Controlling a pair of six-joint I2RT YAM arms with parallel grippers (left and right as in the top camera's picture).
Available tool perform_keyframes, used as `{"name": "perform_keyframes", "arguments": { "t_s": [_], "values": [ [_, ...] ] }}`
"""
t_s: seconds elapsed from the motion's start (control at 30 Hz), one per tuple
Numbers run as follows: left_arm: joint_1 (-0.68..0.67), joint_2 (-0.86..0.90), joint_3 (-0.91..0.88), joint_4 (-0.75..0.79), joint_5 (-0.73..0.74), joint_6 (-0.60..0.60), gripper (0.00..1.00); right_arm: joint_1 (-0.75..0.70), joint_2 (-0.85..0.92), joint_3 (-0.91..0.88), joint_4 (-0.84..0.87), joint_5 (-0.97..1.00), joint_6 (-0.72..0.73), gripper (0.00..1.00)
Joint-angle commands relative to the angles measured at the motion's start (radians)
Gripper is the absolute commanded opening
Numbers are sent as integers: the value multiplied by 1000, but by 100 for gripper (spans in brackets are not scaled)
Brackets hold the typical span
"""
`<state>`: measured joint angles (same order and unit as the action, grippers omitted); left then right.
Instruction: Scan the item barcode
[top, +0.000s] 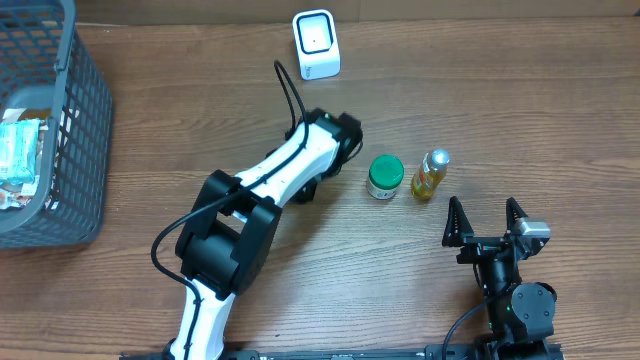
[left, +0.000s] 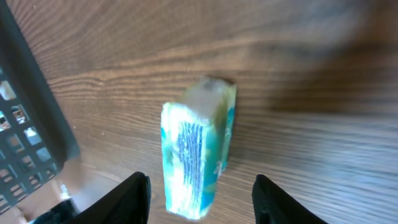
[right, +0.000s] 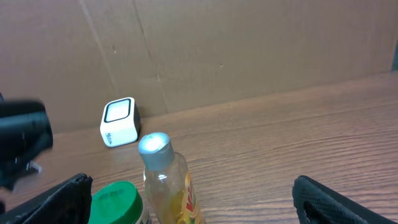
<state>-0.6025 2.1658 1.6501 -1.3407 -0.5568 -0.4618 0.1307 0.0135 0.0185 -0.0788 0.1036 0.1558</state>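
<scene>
Teal packet (left: 199, 149) on table (left: 311, 74); similar packets (top: 20, 150) in grey basket (top: 85, 110)

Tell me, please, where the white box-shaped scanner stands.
In the overhead view the white scanner stands far back on the table, near centre, behind the green-lidded jar and yellow bottle.
</scene>
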Motion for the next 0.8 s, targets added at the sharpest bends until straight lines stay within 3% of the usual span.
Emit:
{"name": "perform_keyframes", "arguments": {
  "t_s": [0.0, 0.1, 0.17, 0.27, 0.33, 0.5, 0.57, 0.67, 0.77],
  "values": [
    [20, -29, 119, -39, 79, -25, 56, -2, -11, -11, 5, -1, -4, 100],
    [34, -29, 175, -68, 110, -24, 63, -2, -11, -11, 5, -1, -4, 100],
    [48, -29, 197, -81, 139, -11, 72, -2, -11, -11, 5, -1, -4, 100],
    [76, -29, 200, -100, 175, -5, 96, -2, -11, -11, 5, -1, -4, 100],
    [114, -29, 199, -118, 217, -6, 100, -2, -11, -11, 5, -1, -4, 100],
    [203, -28, 182, -115, 399, 65, 94, -2, -11, -11, 5, -1, -4, 100],
    [225, -28, 163, -107, 461, 109, 87, -2, -11, -11, 5, -1, -4, 100],
    [246, -28, 127, -81, 512, 161, 65, -2, -11, -11, 5, -1, -4, 100],
    [259, -28, 84, -45, 532, 174, 60, -2, -10, -11, 5, -1, -4, 100]
  ]
}}
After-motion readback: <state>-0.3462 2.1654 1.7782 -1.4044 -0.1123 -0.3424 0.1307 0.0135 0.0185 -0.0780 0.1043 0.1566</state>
